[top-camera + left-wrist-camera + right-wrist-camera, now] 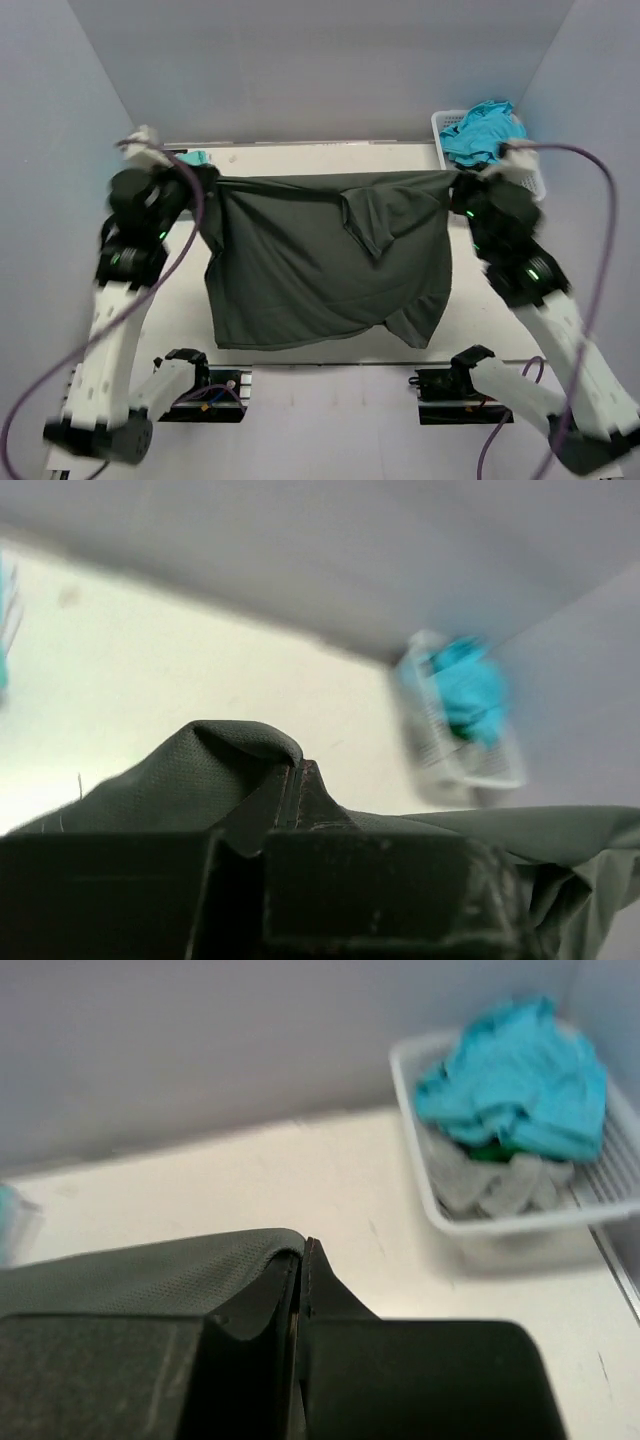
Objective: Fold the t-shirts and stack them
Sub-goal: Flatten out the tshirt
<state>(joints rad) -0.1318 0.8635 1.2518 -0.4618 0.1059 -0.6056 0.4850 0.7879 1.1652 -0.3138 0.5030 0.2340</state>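
Left pincer (300, 778) and right pincer (303, 1260) clamp the dark t-shirt (320, 260), which hides the table's (475, 320) middle.

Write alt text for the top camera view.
Two robot arms hold a dark grey shirt spread between them, the left end effector and right end effector each shut on a top corner. A white basket of teal cloth sits at the far right.

One dark charcoal t-shirt (320, 265) hangs spread wide above the table (470, 320), top edge stretched taut, one sleeve flopped across its front, hem draping unevenly, teal t-shirt (478, 130) crumpled in a basket (438, 125), far right corner.
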